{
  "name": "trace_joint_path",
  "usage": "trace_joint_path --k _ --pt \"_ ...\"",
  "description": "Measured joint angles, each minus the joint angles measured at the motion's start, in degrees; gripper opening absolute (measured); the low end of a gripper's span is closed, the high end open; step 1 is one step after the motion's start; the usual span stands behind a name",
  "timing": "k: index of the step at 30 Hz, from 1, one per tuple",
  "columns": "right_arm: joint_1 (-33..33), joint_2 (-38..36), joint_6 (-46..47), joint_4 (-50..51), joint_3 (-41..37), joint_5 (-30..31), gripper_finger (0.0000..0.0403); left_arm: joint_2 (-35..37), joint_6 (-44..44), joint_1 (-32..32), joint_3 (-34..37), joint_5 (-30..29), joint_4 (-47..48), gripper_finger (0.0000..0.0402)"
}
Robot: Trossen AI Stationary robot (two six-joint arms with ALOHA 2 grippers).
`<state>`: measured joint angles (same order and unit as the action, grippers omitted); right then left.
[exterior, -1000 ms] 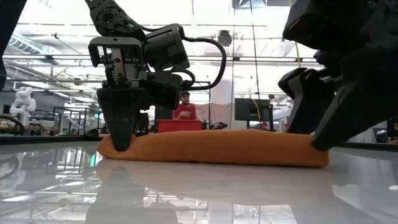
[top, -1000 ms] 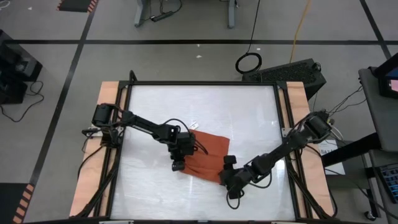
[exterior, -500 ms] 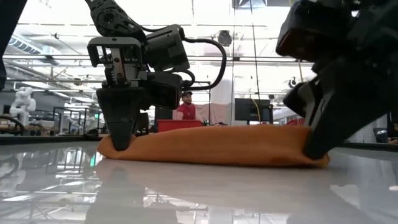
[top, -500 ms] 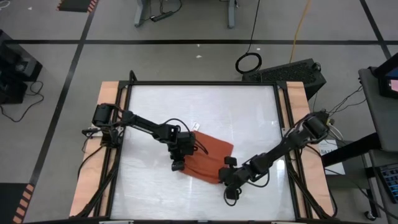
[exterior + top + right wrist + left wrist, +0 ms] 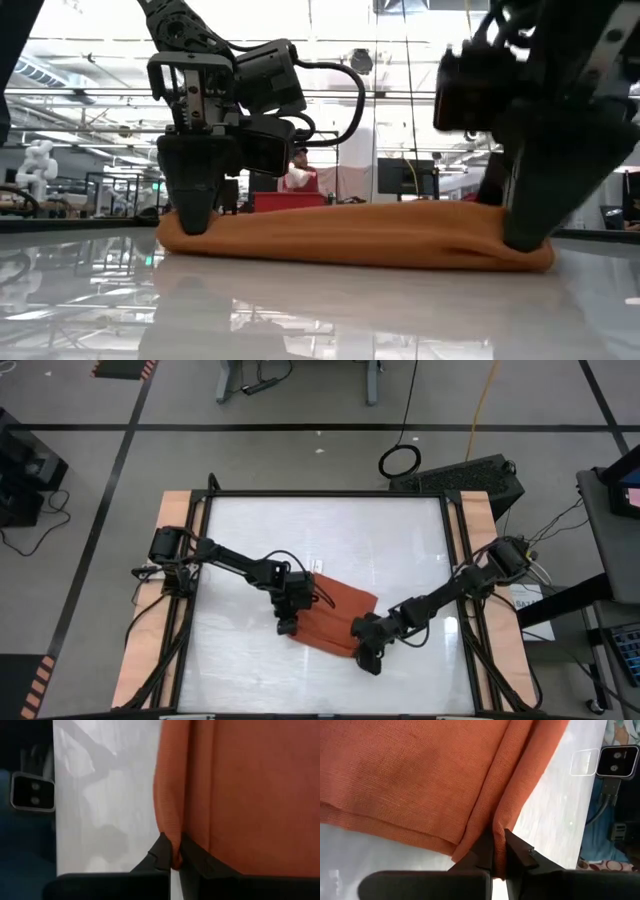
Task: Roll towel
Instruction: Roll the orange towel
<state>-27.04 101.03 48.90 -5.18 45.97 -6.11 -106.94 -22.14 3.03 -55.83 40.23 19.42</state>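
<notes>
The rust-orange towel [image 5: 338,612] lies a little right of the table's middle, turned at a slant. Its near edge is gathered into a thick fold, which shows as a low roll [image 5: 350,235] in the low view. My left gripper [image 5: 287,626] is shut on the fold's left end [image 5: 195,222]. My right gripper [image 5: 366,652] is shut on the fold's right end [image 5: 522,238]. Each wrist view shows its own fingers closed on a ridge of cloth. My left gripper pinches the raised fold at the towel's near left end [image 5: 501,822] between its two fingers, slanting down from above. Several layers run into the pinch. The rest of the towel lies flat on the table. My right gripper pinches the rounded fold at the towel's near right end [image 5: 169,827] between its two fingers, slanting down from above. The fold bulges beside the fingers. The towel's underside rests on the table.
Bare white tabletop [image 5: 330,530] stretches beyond the towel toward the far edge. A small white tag [image 5: 312,562] lies just past the towel's far left corner. Wooden rails [image 5: 150,610] [image 5: 488,560] border the table's left and right sides. A person [image 5: 297,172] sits in the room behind.
My right gripper has rolled its wrist, edged in toward the towel's right end and shut from wide open onto the fold there. The right end of the towel now bulges a little higher. My left gripper has kept its hold in place.
</notes>
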Motion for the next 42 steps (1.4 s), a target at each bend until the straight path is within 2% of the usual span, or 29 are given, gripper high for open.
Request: trace_joint_path --k 8,12,17,23,26,30,36,42 --pt "0.21 -0.22 10.59 -15.43 -8.51 -1.3 0.0003 0.0 -1.44 0.0 0.13 -0.36 -3.04 0.0038" --pt "0.19 -0.28 12.48 -15.93 -9.35 -1.7 0.0003 0.02 -0.48 0.04 0.13 -2.79 -3.99 0.0062" --pt "0.4 -0.26 13.05 -16.14 -9.43 -2.25 0.0003 0.25 3.22 0.04 0.13 -3.06 -5.2 0.0103" --pt "0.58 -0.17 13.43 -16.38 -9.5 -3.33 0.0003 3.82 7.74 0.0 0.15 -4.7 -4.56 0.016" --pt "0.56 -0.13 13.46 -16.38 -9.5 -3.43 0.0003 6.93 10.77 -0.05 0.15 -7.71 -3.94 0.0184" --pt "0.56 -0.11 13.49 -16.54 -9.53 -3.44 0.0004 11.67 16.7 0.21 0.13 -14.53 -1.16 0.0203" --pt "0.56 -0.07 13.77 -16.94 -9.56 -3.44 0.0004 16.79 27.11 5.24 0.13 -16.84 0.93 0.0205" --pt "0.58 -0.04 14.01 -17.19 -9.56 -3.43 0.0004 15.35 35.99 13.32 0.09 -21.42 1.07 0.0205"
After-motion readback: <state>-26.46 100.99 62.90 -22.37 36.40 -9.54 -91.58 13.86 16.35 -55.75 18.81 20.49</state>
